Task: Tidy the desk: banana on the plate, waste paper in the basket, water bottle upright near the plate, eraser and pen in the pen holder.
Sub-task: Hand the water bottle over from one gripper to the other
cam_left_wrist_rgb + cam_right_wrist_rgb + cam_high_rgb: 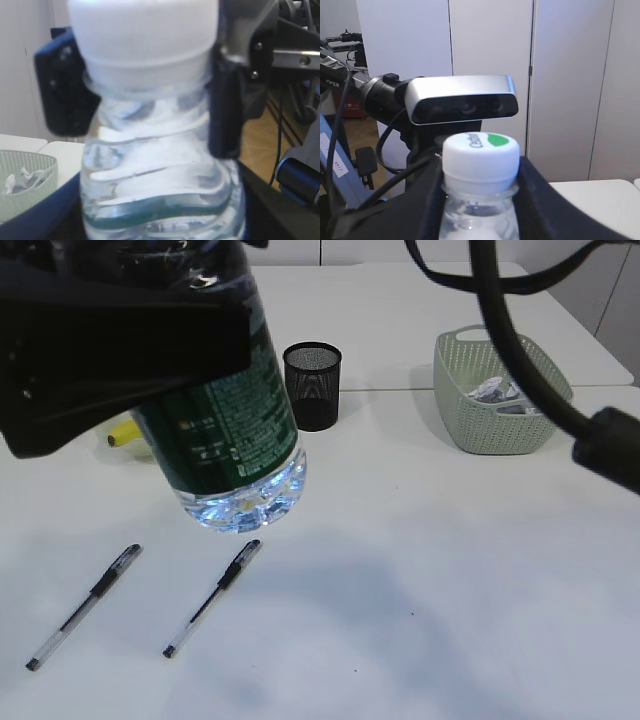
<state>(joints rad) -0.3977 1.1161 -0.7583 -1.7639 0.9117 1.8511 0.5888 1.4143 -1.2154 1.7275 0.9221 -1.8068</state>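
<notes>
Exterior view shows the water bottle (235, 430) up in the air, tipped a little, with its clear bottom over the white table (450, 570). So the step in hand looks like the bottle one.

From the right wrist view, the right gripper (480, 210) has a black finger on each side of the bottle's shoulder and looks to be pinching it. From the left wrist view, the left gripper (150, 100) has its pads on both sides of the body, well under the white cap. I cannot tell if they press on it or only sit close.

Next, I think the bottle must be turned straight and set down on its bottom near the plate. I cannot see the plate; only a bit of yellow banana (122, 435) peeks out behind the bottle.

Two pens (85, 605) (213, 598) lie on the table, well apart from the black mesh pen holder (313, 385). The green basket (500, 430) has waste paper (490, 390) in it. I see no eraser.

The room has tall white cupboard doors (570, 75) and a brown wood floor (260, 135).
</notes>
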